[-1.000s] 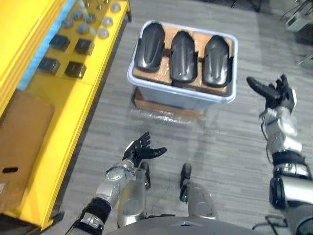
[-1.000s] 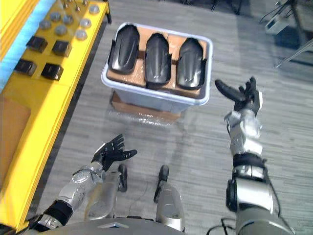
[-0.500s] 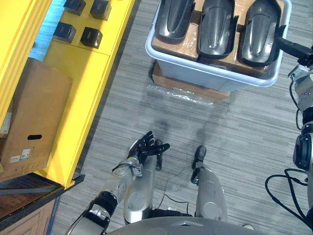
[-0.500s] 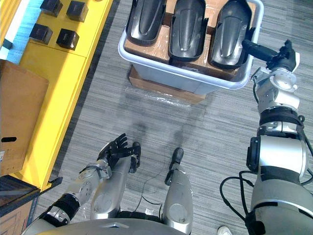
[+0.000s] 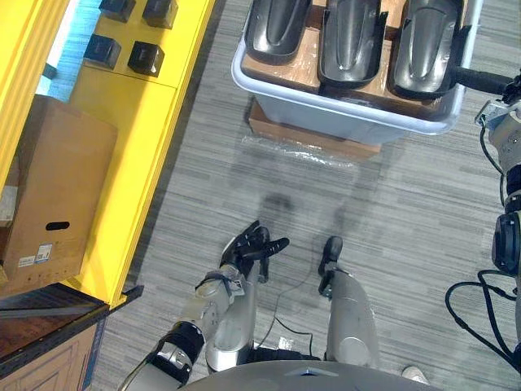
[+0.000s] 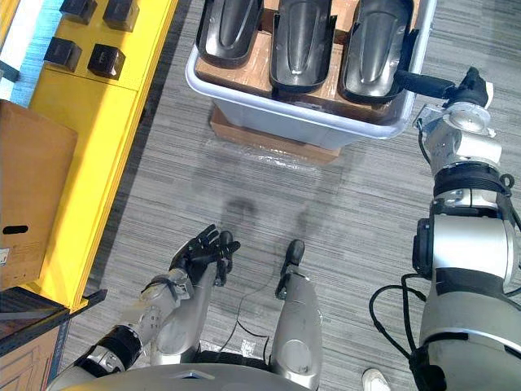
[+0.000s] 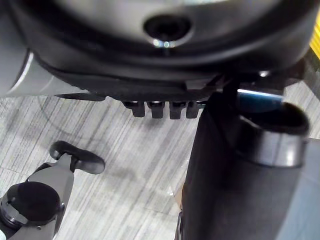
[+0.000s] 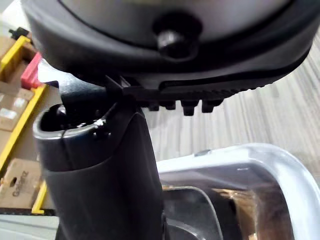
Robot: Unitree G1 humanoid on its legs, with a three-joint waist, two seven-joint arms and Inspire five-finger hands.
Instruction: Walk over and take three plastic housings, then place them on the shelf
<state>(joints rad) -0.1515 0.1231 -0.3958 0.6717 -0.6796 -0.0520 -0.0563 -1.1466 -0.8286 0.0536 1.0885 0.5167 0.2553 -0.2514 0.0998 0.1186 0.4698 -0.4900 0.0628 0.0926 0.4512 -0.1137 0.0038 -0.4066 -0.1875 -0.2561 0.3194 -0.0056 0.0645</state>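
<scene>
Now 3 glossy blk oval housings (image 5: pixel 352 41) in grey tub (image 5: pixel 326 119).

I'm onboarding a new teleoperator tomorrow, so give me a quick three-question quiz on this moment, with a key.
1. True or false: all three housings lie side by side in the bin.
2. The right hand is: A) at the bin's right rim; B) hanging at its side; C) curled round a housing.
3. Fill in: the left hand, held low, holds nothing and its fingers are ____.
Key: 1 true; 2 A; 3 open.
</scene>
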